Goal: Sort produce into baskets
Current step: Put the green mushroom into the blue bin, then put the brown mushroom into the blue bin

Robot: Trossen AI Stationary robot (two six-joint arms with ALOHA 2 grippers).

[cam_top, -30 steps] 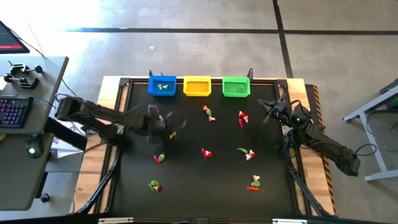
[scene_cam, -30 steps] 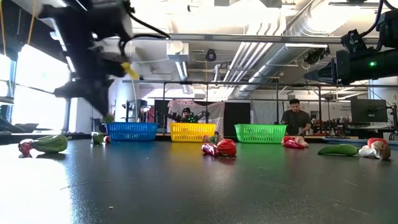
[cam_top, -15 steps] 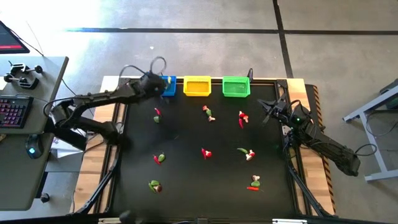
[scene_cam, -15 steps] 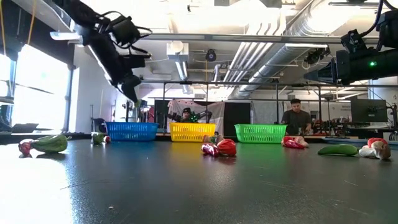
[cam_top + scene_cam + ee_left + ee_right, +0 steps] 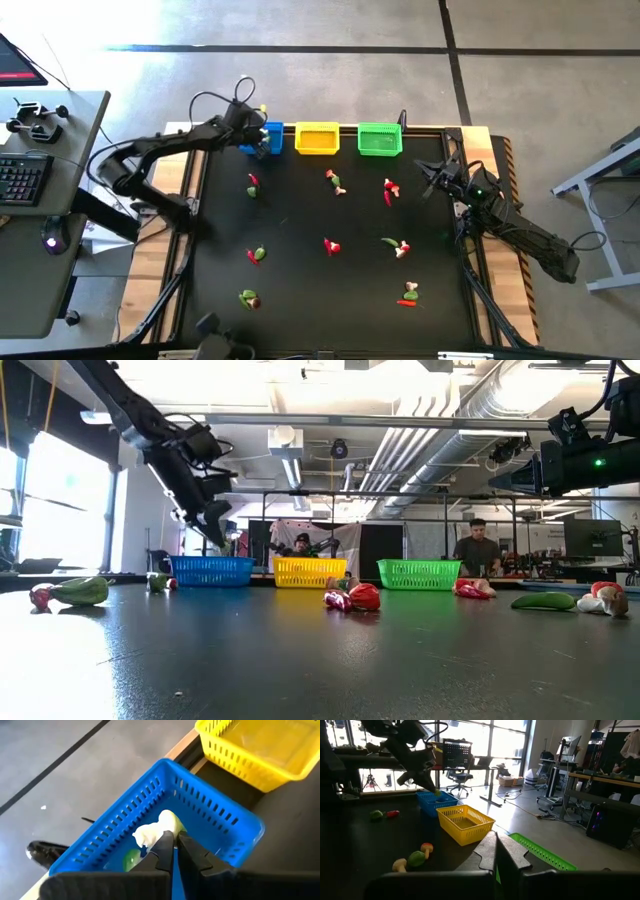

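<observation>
Three baskets stand in a row along the top edge of the black table (image 5: 300, 225) in the high view: the blue basket (image 5: 272, 138) at left, the yellow basket (image 5: 317, 138) in the middle, the green basket (image 5: 379, 139) at right, lined up so each can take one kind of produce. The left gripper (image 5: 174, 840) hangs over the blue basket, upper left of centre in the high view, its fingers closed on a whitish-and-green piece. At their tips this piece (image 5: 159, 827) hangs over the blue basket, its long axis slanting from the white end at lower left to the green end at upper right in the wrist picture; a second green piece (image 5: 131, 859) lies in the basket below. Judging by this, the drop is still to come. The right gripper (image 5: 437, 180) waits clenched and empty at the table's right edge. Loose produce remains scattered across the table, among it a red piece (image 5: 331, 246) near centre.
</observation>
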